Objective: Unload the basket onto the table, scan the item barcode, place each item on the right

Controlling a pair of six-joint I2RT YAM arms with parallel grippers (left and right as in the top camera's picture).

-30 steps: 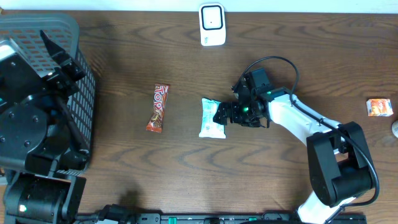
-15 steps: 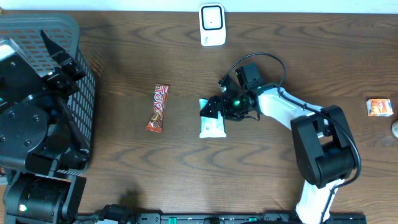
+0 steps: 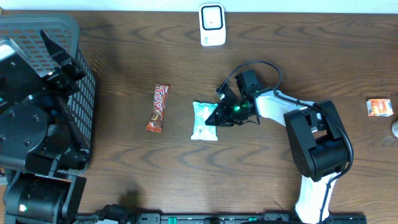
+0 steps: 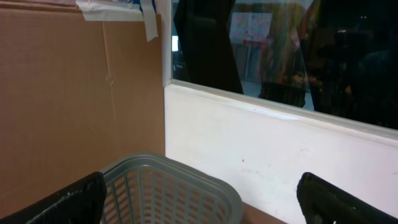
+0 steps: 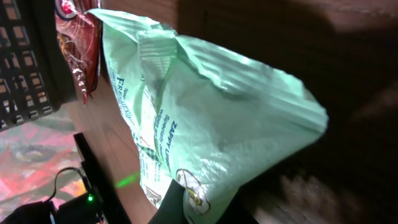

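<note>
Right gripper (image 3: pixel 219 116) clamped on right edge of pale green packet (image 3: pixel 201 122), packet on table (image 3: pixel 311 56), well apart from white scanner (image 3: pixel 212 25). Risk: crinkly film slips on lift (grip only at edge); barcode may face away.

right arm (image 3: pixel 280 107): white link shells, black joint housings, black cable (image 3: pixel 264 63) looped above the wrist, green led (image 3: pixel 236 108) lit. left arm (image 3: pixel 28 124): all black, chunky rounded housings. left gripper (image 4: pixel 200 193): matte black fingers (image 4: pixel 65 202), pale-scuffed edges.
</note>
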